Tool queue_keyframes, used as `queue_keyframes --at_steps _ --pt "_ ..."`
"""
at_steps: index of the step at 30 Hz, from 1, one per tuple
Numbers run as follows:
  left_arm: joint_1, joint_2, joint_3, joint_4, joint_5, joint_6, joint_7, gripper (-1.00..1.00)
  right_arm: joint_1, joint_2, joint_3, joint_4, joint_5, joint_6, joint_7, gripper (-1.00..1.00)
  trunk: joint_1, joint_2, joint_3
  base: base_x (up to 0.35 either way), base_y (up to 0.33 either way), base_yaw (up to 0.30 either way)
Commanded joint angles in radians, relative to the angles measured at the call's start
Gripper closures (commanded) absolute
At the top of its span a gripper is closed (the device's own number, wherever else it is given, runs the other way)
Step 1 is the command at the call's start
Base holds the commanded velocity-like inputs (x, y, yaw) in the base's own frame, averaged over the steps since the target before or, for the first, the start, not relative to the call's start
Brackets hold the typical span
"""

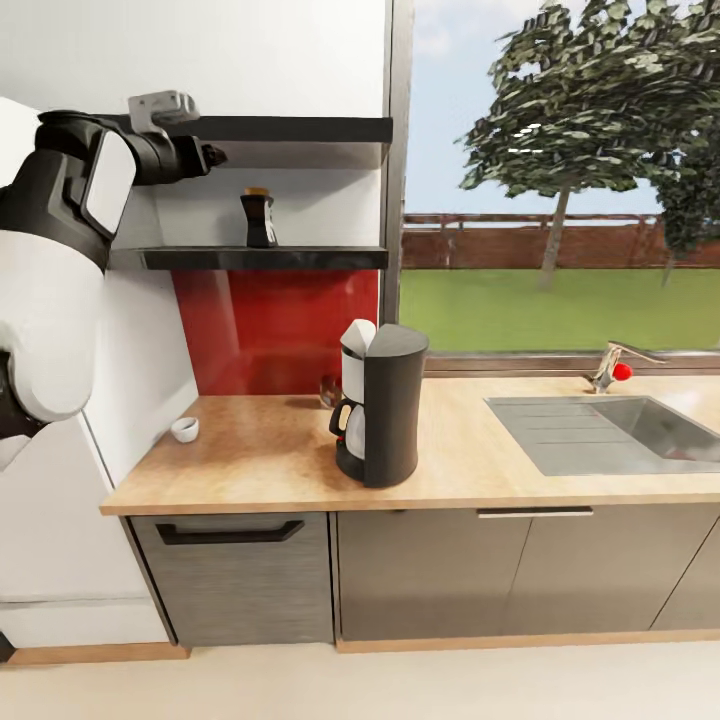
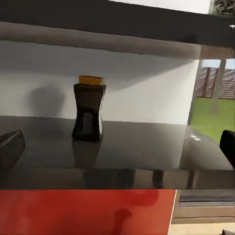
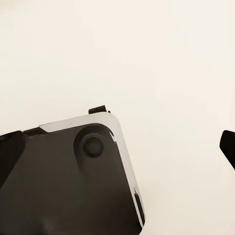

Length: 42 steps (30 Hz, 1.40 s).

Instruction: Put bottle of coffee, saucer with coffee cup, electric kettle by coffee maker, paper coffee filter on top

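The bottle of coffee [image 1: 259, 218] [image 2: 89, 107], dark with an orange cap, stands upright on the lower kitchen shelf [image 1: 260, 258] [image 2: 122, 147]. My left gripper [image 1: 212, 155] [image 2: 117, 152] is raised level with that shelf, open, a short way in front of the bottle. The black coffee maker [image 1: 385, 405] stands mid kitchen countertop [image 1: 260, 460]. A white coffee cup [image 1: 184, 429] sits near the counter's left end. A small glass shape [image 1: 327, 390] peeks out behind the coffee maker; whether it is the electric kettle I cannot tell. Saucer and paper coffee filter are out of view. My right gripper [image 3: 117, 147] hangs open over the floor.
A second black shelf [image 1: 290, 128] runs just above my left wrist. A steel sink [image 1: 610, 430] and faucet [image 1: 610, 368] take the counter's right part. A window frame [image 1: 400, 180] borders the shelves. A white tall unit [image 1: 60, 560] stands left of the counter.
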Motion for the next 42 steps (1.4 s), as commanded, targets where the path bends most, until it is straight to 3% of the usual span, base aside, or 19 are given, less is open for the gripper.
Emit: queue_keyframes --at_steps 1,4,8,15,25,31,37,42 --pt "0.000 -0.011 -0.013 0.009 0.007 -0.014 0.012 -1.00 0.000 0.000 -0.002 0.001 -0.006 -0.004 0.001 -1.00 0.000 -0.001 0.000 0.000 0.000 0.000" --pt "0.001 -0.040 -0.030 0.038 0.005 -0.063 0.029 -1.00 0.000 0.000 -0.002 0.001 -0.006 -0.004 0.001 -1.00 0.000 -0.001 0.000 0.000 0.000 0.000" --pt "0.001 -0.048 -0.035 0.045 0.004 -0.081 0.032 -1.00 0.000 -0.001 -0.004 0.000 -0.006 -0.004 0.001 -1.00 0.000 -0.001 0.000 0.000 0.000 0.000" --pt "0.013 -0.049 -0.037 0.050 0.006 -0.176 0.062 -1.00 0.000 -0.009 -0.005 -0.001 -0.007 -0.003 0.001 -1.00 0.000 -0.001 0.000 0.000 0.000 -0.115" --pt "0.056 -0.052 -0.038 0.060 0.004 -0.200 0.125 -1.00 0.000 -0.014 -0.005 -0.001 -0.008 -0.002 0.001 -1.00 0.000 -0.001 0.000 0.000 0.000 -0.245" --pt "0.069 -0.050 -0.039 0.060 0.005 -0.270 0.186 -1.00 0.000 -0.014 -0.005 -0.001 -0.008 -0.002 0.001 -1.00 0.000 -0.001 0.000 0.000 0.000 -0.028" --pt "0.078 -0.038 -0.045 0.059 0.004 -0.271 0.226 -1.00 0.000 -0.012 -0.004 -0.001 -0.007 -0.003 0.001 -1.00 0.000 -0.001 0.000 0.000 0.000 -0.001" --pt "0.097 -0.037 -0.045 0.059 -0.027 -0.271 0.233 -1.00 0.000 -0.013 -0.003 -0.001 -0.006 -0.003 0.001 -1.00 0.000 -0.001 0.000 0.000 0.000 0.000"
